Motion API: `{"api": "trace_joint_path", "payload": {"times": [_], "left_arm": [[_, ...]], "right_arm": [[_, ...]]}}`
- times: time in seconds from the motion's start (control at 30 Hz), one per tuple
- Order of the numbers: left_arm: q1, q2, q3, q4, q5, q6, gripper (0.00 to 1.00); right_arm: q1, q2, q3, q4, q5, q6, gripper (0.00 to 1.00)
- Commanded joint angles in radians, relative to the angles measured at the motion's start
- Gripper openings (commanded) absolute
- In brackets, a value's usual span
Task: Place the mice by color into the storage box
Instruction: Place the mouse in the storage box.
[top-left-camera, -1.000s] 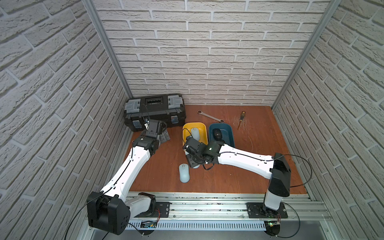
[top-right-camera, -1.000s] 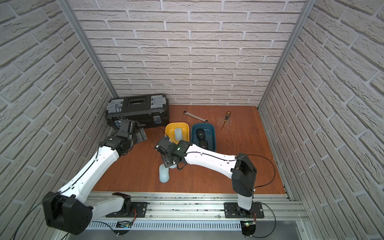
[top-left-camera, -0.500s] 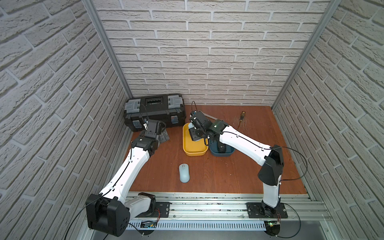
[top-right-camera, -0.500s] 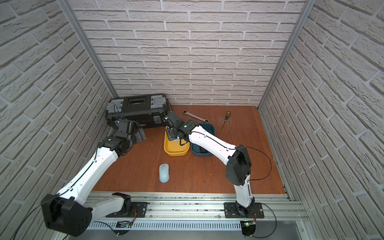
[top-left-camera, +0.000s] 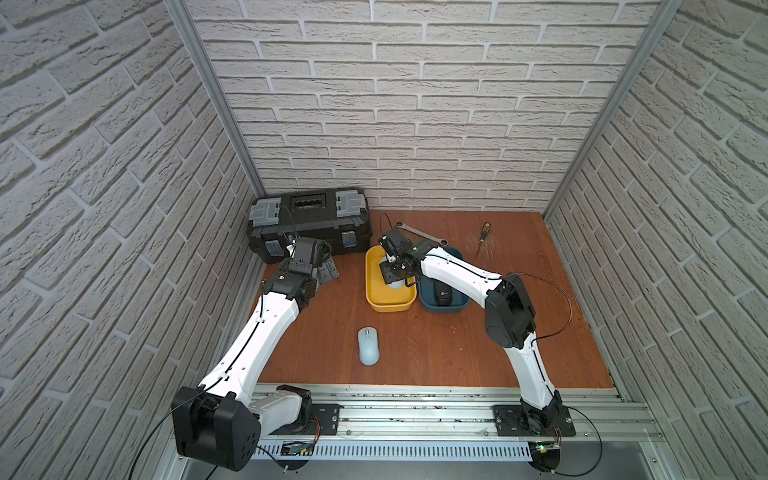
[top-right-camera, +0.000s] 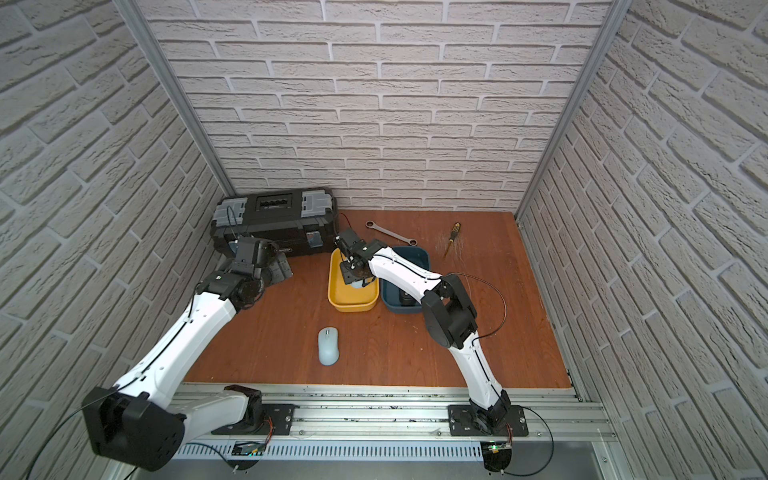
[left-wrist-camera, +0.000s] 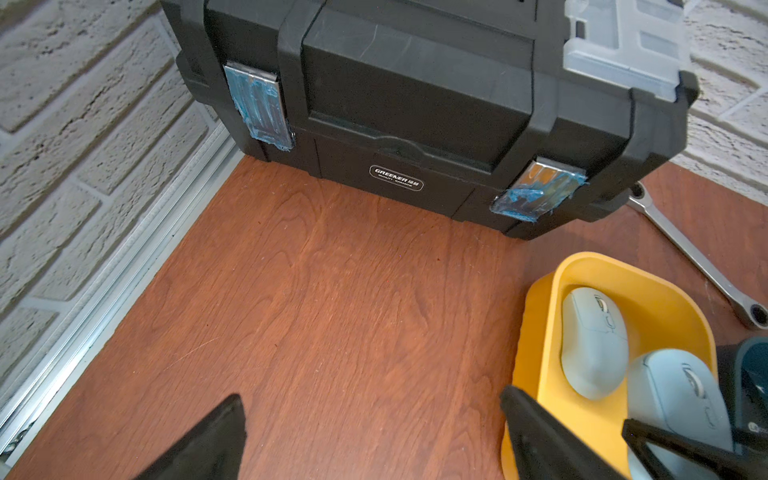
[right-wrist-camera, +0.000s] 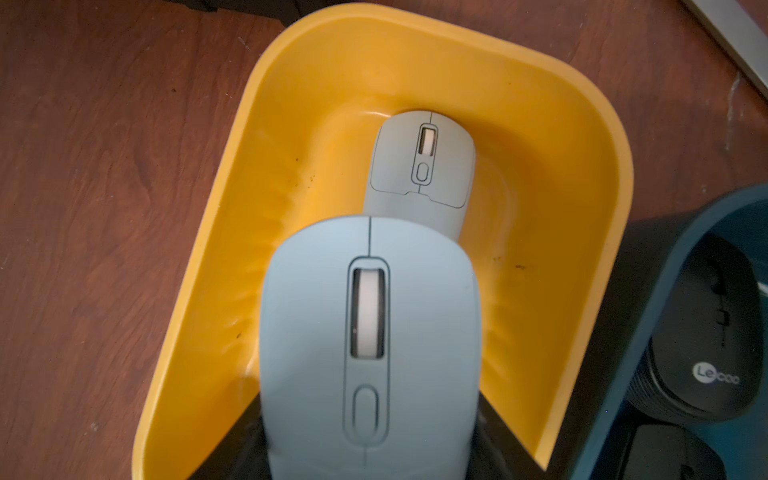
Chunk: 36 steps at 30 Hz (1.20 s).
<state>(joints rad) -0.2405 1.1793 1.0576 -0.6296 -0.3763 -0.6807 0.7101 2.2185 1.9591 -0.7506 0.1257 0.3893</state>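
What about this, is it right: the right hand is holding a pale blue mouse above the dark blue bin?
Not quite. The right hand holds the pale blue mouse above the yellow bin, not the dark blue bin beside it. The right wrist view shows it.

white links (top-left-camera: 266, 332); black joints (top-left-camera: 509, 316); thin black cables (top-left-camera: 557, 289); black right pincer (top-left-camera: 394, 279)

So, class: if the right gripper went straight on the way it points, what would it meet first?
Probably the blue mouse lying in the yellow bin; the right gripper, holding a second mouse, points down into it. Depth is unclear.
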Motion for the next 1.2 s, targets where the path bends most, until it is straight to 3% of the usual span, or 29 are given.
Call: {"api": "trace_joint_path", "payload": {"times": [0.0, 0.73, 0.8, 0.93, 1.17], "left_arm": [[0.007, 0.007, 0.019, 0.015, -0.004, 0.01, 0.98], [0.007, 0.008, -0.009, 0.033, 0.002, -0.001, 0.98], [0.007, 0.008, -0.011, 0.035, 0.002, -0.003, 0.98], [0.007, 0.01, -0.014, 0.039, 0.004, -0.006, 0.98], [0.005, 0.017, -0.015, 0.045, 0.006, -0.005, 0.98]], "right_arm": [[-0.004, 0.026, 0.024, 0.019, -0.026, 0.018, 0.42], [-0.031, 0.097, -0.004, 0.023, 0.002, 0.038, 0.42], [-0.031, 0.093, -0.009, 0.021, 0.006, 0.041, 0.44], [-0.032, 0.083, -0.006, 0.02, 0.011, 0.043, 0.58], [-0.032, 0.057, 0.034, 0.007, 0.023, 0.03, 0.65]]}}
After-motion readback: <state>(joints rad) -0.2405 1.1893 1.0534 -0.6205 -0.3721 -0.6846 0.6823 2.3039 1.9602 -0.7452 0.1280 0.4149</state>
